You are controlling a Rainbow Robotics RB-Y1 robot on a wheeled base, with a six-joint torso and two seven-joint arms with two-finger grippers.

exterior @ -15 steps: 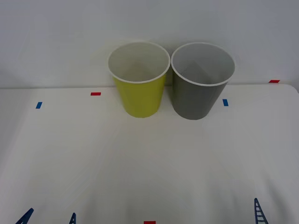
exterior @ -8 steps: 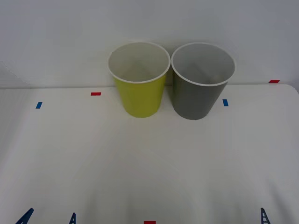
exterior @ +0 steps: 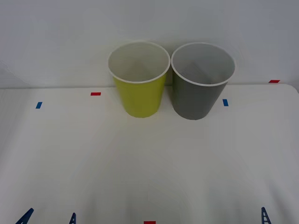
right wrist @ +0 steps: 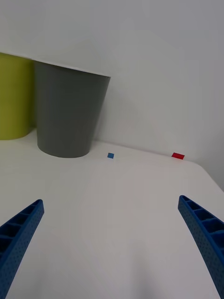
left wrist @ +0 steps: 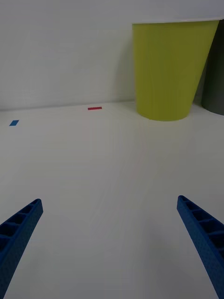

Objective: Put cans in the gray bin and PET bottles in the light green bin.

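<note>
We hold both grippers low at the near table edge, left gripper [left wrist: 109,247] and right gripper [right wrist: 109,247] spread wide and empty; ahead of them, green bin [exterior: 138,79] and gray bin [exterior: 202,80] stand touching, awaiting sorting.

From my station I see a white counter [exterior: 140,158] running back to a plain white wall [exterior: 56,37], evenly lit with only soft shadows. Small tape marks dot the counter: a red tape mark [exterior: 95,94] and a blue tape mark [exterior: 39,105] toward the left, another blue mark [exterior: 225,102] on the right, a red mark [exterior: 274,81] at the far right edge by the rounded corner, and one red mark [exterior: 149,222] at the near edge.
</note>
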